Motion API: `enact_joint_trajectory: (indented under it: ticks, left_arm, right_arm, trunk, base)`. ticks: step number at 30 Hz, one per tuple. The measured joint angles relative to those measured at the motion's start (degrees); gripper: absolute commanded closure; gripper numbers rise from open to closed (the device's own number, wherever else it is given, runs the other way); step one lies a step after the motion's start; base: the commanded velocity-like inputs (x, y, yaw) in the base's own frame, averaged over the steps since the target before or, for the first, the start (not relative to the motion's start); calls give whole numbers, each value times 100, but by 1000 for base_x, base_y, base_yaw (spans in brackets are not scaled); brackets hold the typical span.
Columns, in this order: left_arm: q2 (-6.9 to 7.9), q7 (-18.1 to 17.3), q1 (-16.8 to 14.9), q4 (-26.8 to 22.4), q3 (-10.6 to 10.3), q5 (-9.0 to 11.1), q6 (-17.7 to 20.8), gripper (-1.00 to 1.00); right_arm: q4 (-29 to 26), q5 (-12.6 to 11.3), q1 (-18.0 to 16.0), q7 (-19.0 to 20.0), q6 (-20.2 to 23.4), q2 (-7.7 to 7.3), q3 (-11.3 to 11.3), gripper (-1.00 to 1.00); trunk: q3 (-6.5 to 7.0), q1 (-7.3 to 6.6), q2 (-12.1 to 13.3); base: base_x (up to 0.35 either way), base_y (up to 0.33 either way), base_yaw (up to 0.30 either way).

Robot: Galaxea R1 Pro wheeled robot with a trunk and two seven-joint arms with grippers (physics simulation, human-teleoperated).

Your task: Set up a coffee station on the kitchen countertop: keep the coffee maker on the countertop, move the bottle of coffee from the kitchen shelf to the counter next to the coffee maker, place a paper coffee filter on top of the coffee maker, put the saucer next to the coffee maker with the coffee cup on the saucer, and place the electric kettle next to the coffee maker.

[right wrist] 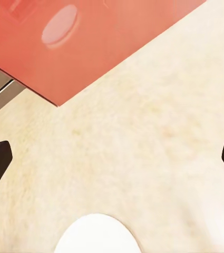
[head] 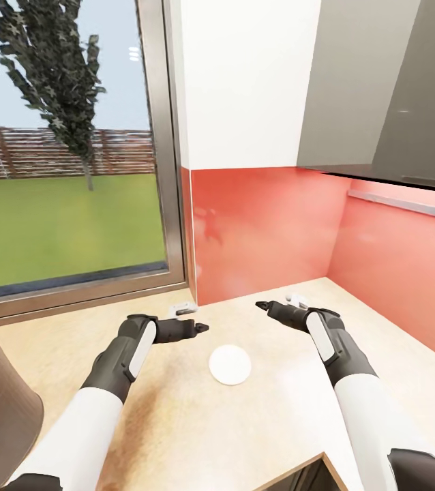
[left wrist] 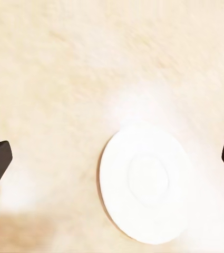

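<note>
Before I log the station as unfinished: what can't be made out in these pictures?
- Dark brown object, head view: cut off by the left edge, identity unclear.
- Saucer, right wrist view: cut by the frame edge.
- Small white object, head view: partly hidden behind the right gripper, too small to identify.

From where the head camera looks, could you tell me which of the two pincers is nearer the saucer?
The left pincer is nearer: its tips end just up and left of the saucer, while the right pincer points in from farther back.
</note>
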Motion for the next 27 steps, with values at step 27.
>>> enact_joint_trajectory:
  ticks: [27]
  left_arm:
    - [0,-18,400,343,-27,302,19,-100]
  right_arm:
    - [990,-47,-2,47,-10,5,8,-100]
  trunk:
    - [0,0,0]
  base:
    - [0,0,0]
